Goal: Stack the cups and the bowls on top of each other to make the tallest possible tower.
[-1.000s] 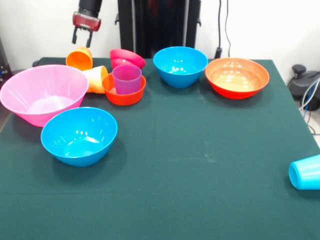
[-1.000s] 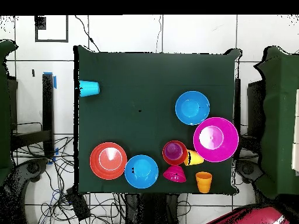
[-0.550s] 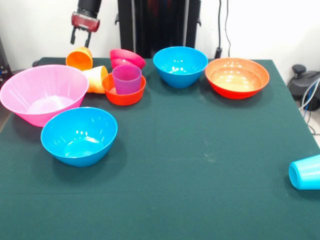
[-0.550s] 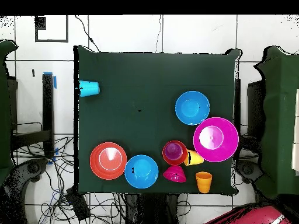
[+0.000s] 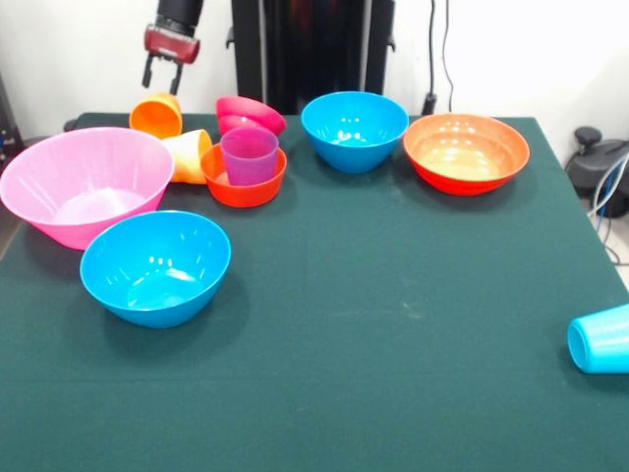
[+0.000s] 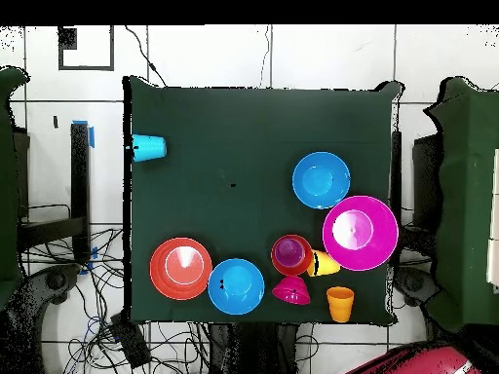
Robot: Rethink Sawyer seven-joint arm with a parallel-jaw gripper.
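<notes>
My gripper (image 5: 161, 79) hangs open and empty just above the orange cup (image 5: 157, 116) at the table's far left corner. Beside that cup a yellow-orange cup (image 5: 189, 154) lies on its side. The purple cup (image 5: 250, 154) stands inside the small orange bowl (image 5: 244, 187), and the magenta bowl (image 5: 250, 113) sits tipped behind them. The large pink bowl (image 5: 85, 184) and one blue bowl (image 5: 155, 266) are at the left. A second blue bowl (image 5: 354, 130) and the wide orange-red bowl (image 5: 466, 152) stand at the back. The light blue cup (image 5: 600, 339) lies on its side at the right edge.
The green table (image 5: 393, 295) has a wide bare stretch across its middle and front. Overhead, the light blue cup (image 6: 149, 148) lies alone near one corner, far from the cluster around the purple cup (image 6: 290, 253). Cables lie on the floor beside and behind the table.
</notes>
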